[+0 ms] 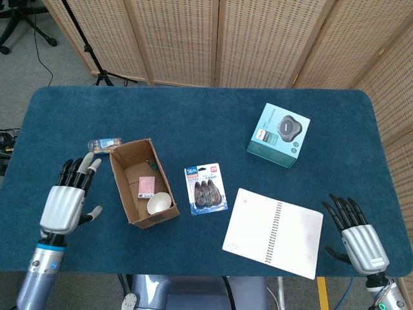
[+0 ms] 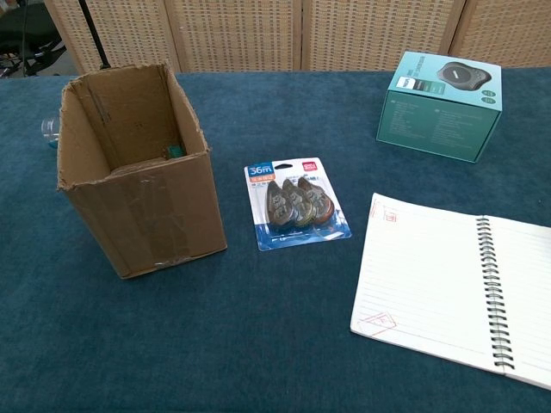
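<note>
The left hand (image 1: 64, 201) is hovering empty, fingers spread, just left of the open cardboard box (image 1: 124, 194) on the blue worktop (image 1: 193, 116). The right hand (image 1: 359, 237) is hovering with fingers apart beside the open notebook (image 1: 274, 234).

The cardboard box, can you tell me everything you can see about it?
The cardboard box is plain brown, open at the top, with ragged, torn edges and clear tape across its front wall in the chest view. It stands upright on the blue table, left of the blister pack. Inside lie a small pink box, a white cup and something teal. A small clear bottle lies by its far left corner. The left hand is beside it, apart, fingers spread, holding nothing.
</note>
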You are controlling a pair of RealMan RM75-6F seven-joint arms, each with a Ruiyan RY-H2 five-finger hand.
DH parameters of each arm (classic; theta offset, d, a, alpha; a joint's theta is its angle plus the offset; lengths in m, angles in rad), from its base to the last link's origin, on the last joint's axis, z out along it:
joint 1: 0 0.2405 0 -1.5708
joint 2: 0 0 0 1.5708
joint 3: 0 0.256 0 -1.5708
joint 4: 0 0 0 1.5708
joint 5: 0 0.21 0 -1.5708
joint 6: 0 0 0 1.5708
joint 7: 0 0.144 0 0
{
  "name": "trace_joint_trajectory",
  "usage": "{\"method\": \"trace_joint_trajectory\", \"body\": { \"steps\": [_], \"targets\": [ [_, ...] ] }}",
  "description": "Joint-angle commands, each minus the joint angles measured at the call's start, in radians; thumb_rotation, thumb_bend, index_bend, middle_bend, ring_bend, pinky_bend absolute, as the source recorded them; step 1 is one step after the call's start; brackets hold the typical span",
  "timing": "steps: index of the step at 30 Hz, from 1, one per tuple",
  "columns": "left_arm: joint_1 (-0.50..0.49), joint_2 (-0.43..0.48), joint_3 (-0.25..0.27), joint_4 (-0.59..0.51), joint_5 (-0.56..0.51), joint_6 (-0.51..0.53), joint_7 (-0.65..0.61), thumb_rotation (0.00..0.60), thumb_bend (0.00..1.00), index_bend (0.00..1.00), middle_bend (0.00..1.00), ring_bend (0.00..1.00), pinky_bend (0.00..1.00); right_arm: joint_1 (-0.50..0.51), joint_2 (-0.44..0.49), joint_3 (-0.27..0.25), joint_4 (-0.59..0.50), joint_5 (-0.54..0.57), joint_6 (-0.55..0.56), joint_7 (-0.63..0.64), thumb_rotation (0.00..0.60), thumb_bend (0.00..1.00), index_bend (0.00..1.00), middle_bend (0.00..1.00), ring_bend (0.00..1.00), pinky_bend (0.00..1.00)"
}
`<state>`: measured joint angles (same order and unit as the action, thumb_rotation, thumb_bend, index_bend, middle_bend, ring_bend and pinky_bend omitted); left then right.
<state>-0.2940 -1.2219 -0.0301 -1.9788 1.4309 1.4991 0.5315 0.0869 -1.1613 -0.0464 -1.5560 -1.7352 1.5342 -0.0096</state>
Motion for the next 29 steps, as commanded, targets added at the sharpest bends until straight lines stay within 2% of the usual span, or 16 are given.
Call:
{"method": "trace_joint_trajectory", "body": {
  "steps": [1, 4, 9, 12, 15, 20, 29],
  "targets": [
    [0.068, 0.074, 0.078, -0.016, 0.043, 0.025, -0.013, 0.6, 0.04, 0.0, 0.0, 0.0, 0.0, 0.0, -0.001, 0.0, 0.0, -0.002, 0.001, -0.002, 0.6, 0.14, 0.02, 0.0, 0.0, 0.0],
    [0.095, 0.112, 0.115, -0.021, 0.028, 0.009, -0.005, 0.6, 0.03, 0.0, 0.0, 0.0, 0.0, -0.001, -0.002, -0.001, 0.001, -0.002, 0.001, -0.003, 0.6, 0.14, 0.02, 0.0, 0.0, 0.0],
    [0.12, 0.119, 0.128, 0.001, 0.016, 0.001, -0.012, 0.6, 0.03, 0.0, 0.0, 0.0, 0.0, -0.002, -0.003, -0.001, 0.0, -0.003, 0.003, -0.007, 0.6, 0.14, 0.02, 0.0, 0.0, 0.0],
    [0.145, 0.097, 0.147, 0.06, 0.075, 0.016, -0.12, 0.6, 0.03, 0.0, 0.0, 0.0, 0.0, -0.006, -0.001, -0.001, -0.002, -0.005, 0.012, -0.007, 0.6, 0.14, 0.02, 0.0, 0.0, 0.0],
    [0.165, 0.079, 0.162, 0.122, 0.114, 0.024, -0.171, 0.6, 0.04, 0.0, 0.0, 0.0, 0.0, -0.008, 0.0, 0.0, -0.001, -0.006, 0.018, -0.002, 0.6, 0.14, 0.02, 0.0, 0.0, 0.0],
    [0.178, 0.069, 0.158, 0.155, 0.163, 0.043, -0.199, 0.6, 0.04, 0.0, 0.0, 0.0, 0.0, -0.006, 0.001, 0.0, -0.004, -0.005, 0.012, -0.003, 0.6, 0.14, 0.02, 0.0, 0.0, 0.0],
    [0.183, 0.061, 0.147, 0.168, 0.175, 0.026, -0.206, 0.6, 0.05, 0.0, 0.0, 0.0, 0.0, -0.004, -0.004, -0.002, -0.005, -0.009, 0.006, -0.018, 0.6, 0.14, 0.02, 0.0, 0.0, 0.0]
  ]
}}
